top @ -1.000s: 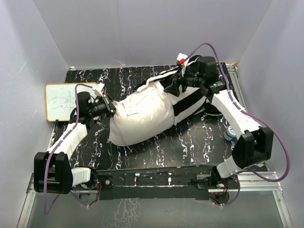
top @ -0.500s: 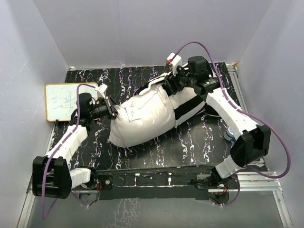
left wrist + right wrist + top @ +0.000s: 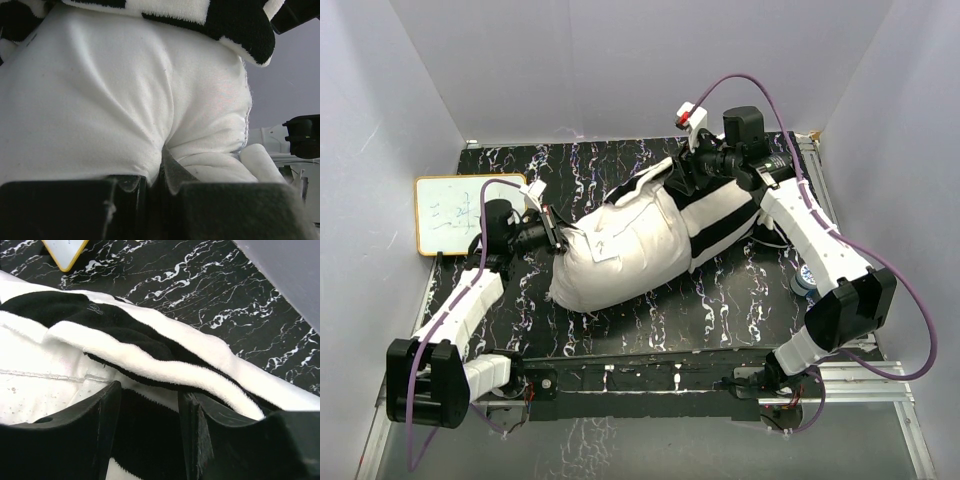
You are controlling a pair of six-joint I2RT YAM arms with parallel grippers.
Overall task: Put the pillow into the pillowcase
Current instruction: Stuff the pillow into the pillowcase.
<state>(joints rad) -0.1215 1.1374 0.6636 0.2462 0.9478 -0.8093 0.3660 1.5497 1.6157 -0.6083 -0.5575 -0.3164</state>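
Observation:
The plump white pillow (image 3: 615, 255) lies across the middle of the black marbled table, its right end inside the black-and-white striped pillowcase (image 3: 725, 215). My left gripper (image 3: 558, 232) is shut on a pinch of the pillow (image 3: 100, 100) at its left end, with the pillowcase (image 3: 240, 25) hem showing above in the left wrist view. My right gripper (image 3: 682, 180) sits at the far edge of the pillowcase mouth. In the right wrist view, the right gripper (image 3: 150, 400) has its jaws apart, straddling a fold of the pillowcase (image 3: 150, 345), with the pillow (image 3: 30, 385) to the left.
A small yellow-framed whiteboard (image 3: 455, 213) lies at the table's left edge, just beyond my left arm. A small blue object (image 3: 805, 281) sits by the right rail. White walls enclose the table on three sides.
My right gripper has kept its place along the pillowcase mouth and its jaws have narrowed. The striped hem has stayed about where it was on the pillow. The left gripper has kept its hold.

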